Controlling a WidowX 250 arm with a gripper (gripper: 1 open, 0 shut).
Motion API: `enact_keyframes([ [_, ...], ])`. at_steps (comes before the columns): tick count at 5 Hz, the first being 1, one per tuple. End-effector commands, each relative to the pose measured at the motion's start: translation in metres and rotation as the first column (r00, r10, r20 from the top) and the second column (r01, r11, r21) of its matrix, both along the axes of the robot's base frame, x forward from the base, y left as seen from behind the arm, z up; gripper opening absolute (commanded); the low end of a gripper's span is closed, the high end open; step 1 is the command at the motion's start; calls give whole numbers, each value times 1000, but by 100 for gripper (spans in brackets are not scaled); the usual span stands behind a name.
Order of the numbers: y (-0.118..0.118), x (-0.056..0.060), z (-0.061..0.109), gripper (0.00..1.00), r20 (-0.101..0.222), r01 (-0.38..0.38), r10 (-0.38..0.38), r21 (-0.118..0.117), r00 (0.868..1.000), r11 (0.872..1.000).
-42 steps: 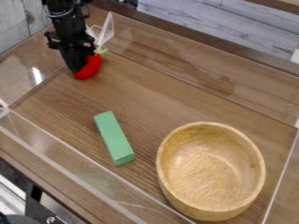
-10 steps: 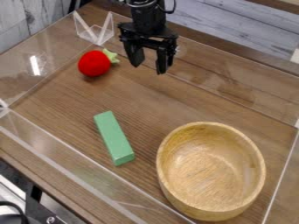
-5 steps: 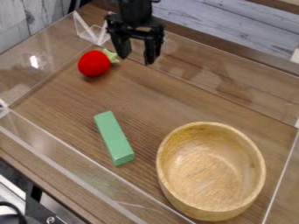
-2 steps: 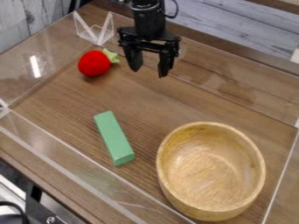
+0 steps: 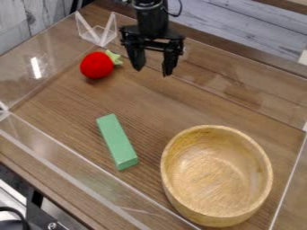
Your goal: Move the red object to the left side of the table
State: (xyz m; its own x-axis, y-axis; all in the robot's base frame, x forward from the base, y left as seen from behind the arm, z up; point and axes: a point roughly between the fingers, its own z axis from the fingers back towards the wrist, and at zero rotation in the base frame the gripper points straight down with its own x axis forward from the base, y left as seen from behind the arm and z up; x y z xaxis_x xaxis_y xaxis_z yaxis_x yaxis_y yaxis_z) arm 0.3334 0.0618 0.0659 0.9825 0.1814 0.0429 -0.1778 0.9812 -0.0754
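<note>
The strawberry (image 5: 97, 65) is seen near the top left of the view, resting on the table (image 5: 144, 103), with its red body turned to the lower left and its leafy top (image 5: 115, 57) pointed to the upper right. The gripper (image 5: 153, 70) is held just beside it, to its right, at the top middle of the view, with its black fingers spread wide apart and directed downward. The strawberry is not enclosed by the fingers; it is left outside them, past the finger that is nearer the left edge of the view, and a narrow strip of wood is shown between that finger and the red body. Nothing is seen to be gripped. Whether the fingertips are touching the wood cannot be told. Behind the strawberry, farther up the view, a clear plastic piece (image 5: 96, 31) is placed, partly see-through and hard to make out. Nearer the bottom of the view, a green block (image 5: 117, 142) is laid flat at a slant, well apart from both the strawberry and the gripper. The bowl (image 5: 216, 177), round and of light wood, is set at the lower right, with the block to its left and its open top faced upward.
</note>
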Motion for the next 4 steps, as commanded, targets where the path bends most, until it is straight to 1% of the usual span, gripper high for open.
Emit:
enact_keyframes([
  [1, -7, 1, 16, 100, 74, -35, 34, 19, 997, 999],
  [2, -11, 2, 13, 100, 86, -63, 60, 24, 994, 998],
  [3, -1, 10, 16, 100, 100, -37, 33, 36, 994, 999],
  [4, 11, 14, 19, 100, 106, -19, 14, 40, 994, 999],
])
